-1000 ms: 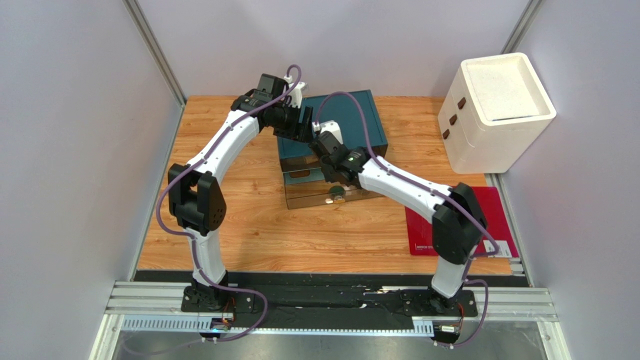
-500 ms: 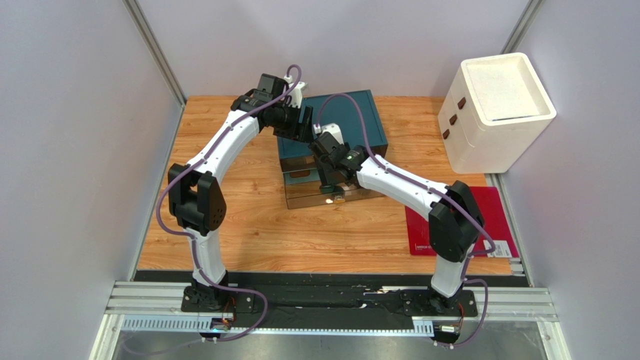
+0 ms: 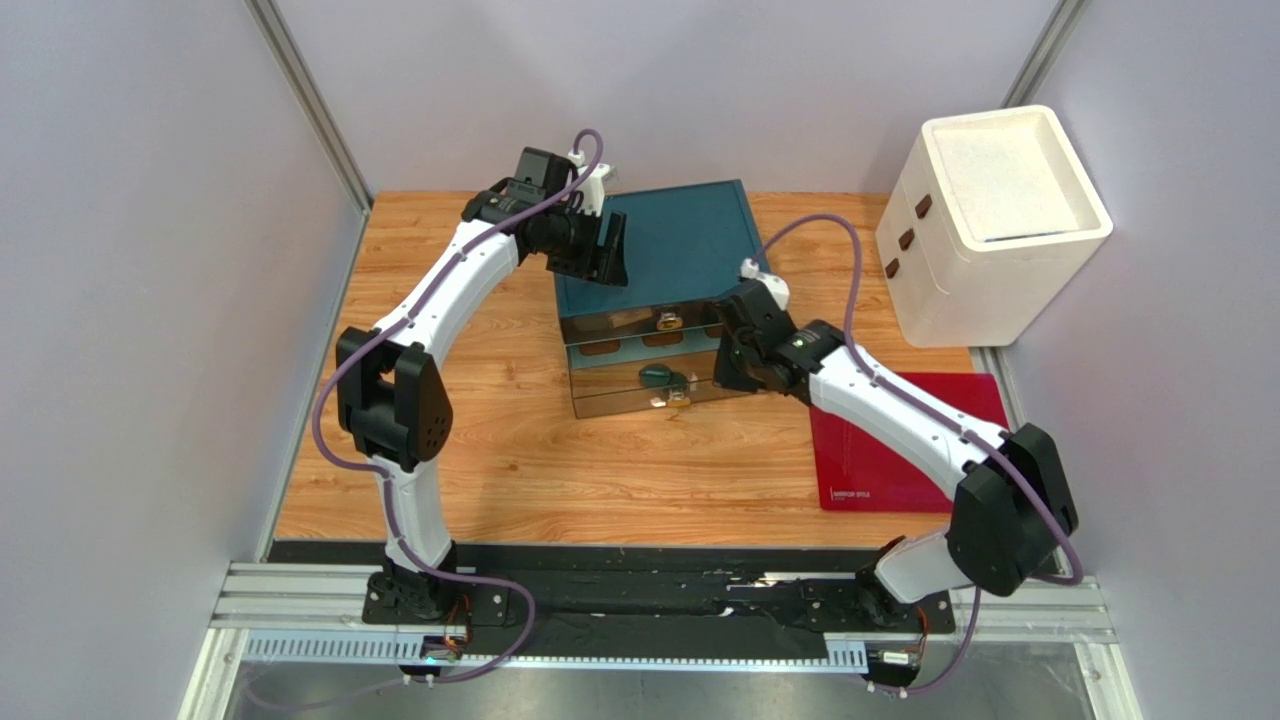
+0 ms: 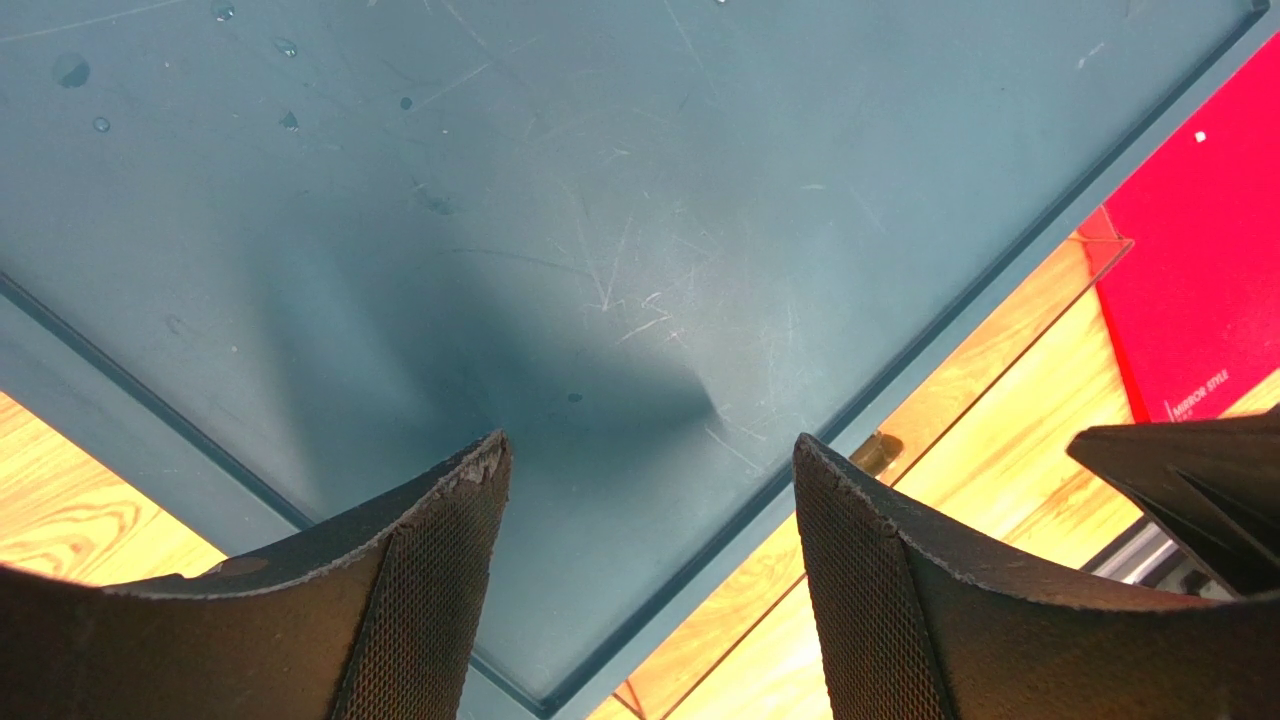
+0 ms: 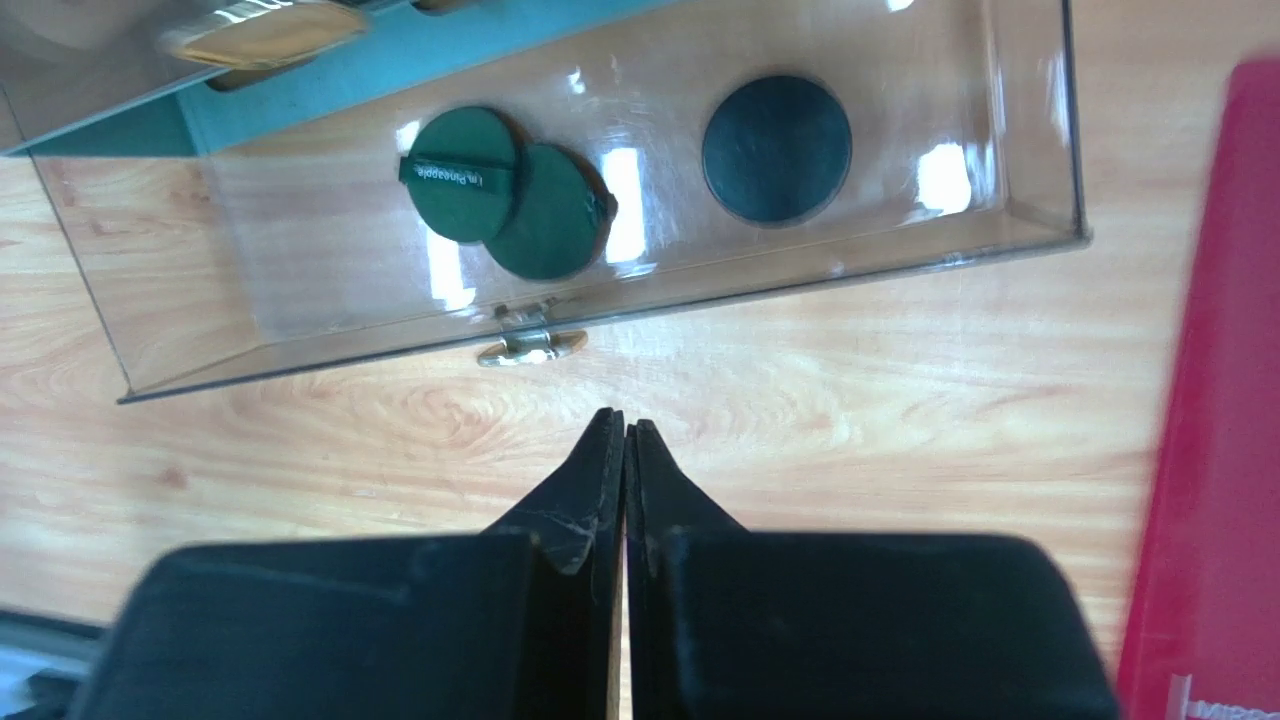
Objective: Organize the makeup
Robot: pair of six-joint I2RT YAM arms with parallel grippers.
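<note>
The sorting looks close to done. The bottom drawer [image 5: 601, 308] of the box [image 3: 684, 240] stands pulled out. In it lie, from the left, two green discs [image 5: 466, 173], one overlapping the other, and well apart to their right a dark disc [image 5: 777, 150]. An upper drawer [image 3: 631, 333], shut, holds beige-brown things too small to name. No makeup shows on the tabletop [image 3: 496, 435] or on the mat [image 3: 864, 473] in the overhead view, so what is left is probably just pushing the bottom drawer shut. The left arm reaches forward with its elbow bent and hangs the left tool [image 4: 646, 465] over the left part of the box's lid. Its jaws are spread wide with nothing between them, and whether they touch the lid I cannot tell. The right arm stretches in from the right, passing over the mat. The right tool [image 5: 624, 435] is closed tight on nothing, its tips pointing at bare tabletop just in front of the drawer's handle [image 5: 529, 350], near it but apart.
</note>
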